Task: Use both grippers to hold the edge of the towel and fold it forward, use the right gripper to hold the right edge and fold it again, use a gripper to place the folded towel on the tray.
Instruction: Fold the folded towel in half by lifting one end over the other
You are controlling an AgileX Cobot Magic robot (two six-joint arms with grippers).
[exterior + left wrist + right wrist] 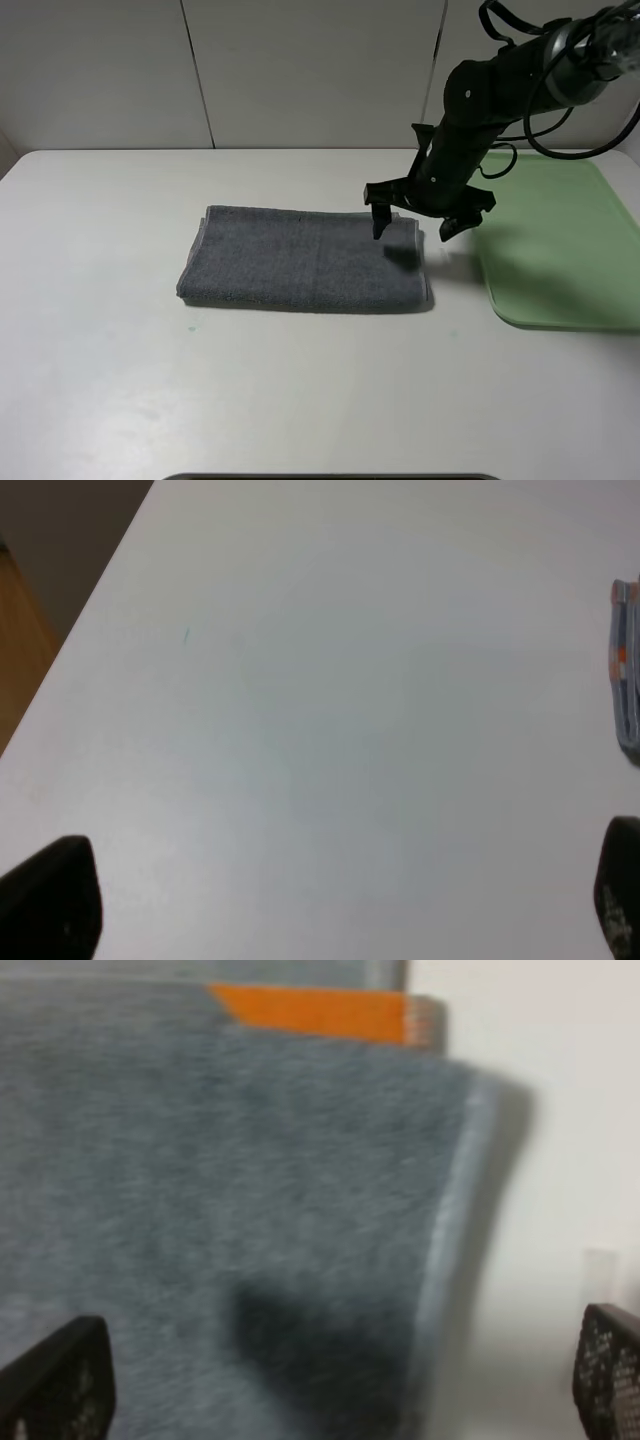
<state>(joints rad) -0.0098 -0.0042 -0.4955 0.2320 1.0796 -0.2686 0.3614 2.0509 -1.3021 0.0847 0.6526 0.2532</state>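
Observation:
The grey towel lies folded once, flat on the white table, left of the green tray. My right gripper is open and hovers just above the towel's right edge, one finger over the towel, one past its edge. In the right wrist view the towel fills much of the frame with an orange tag at its edge, and my right gripper shows both fingertips spread wide. My left gripper is open over bare table; the towel's edge shows at one side. The left arm is out of the exterior view.
The white table stretches around the towel. A grey panelled wall stands behind it. The right arm's cables hang above the tray's far side. The table's edge and a wooden surface beyond it show in the left wrist view.

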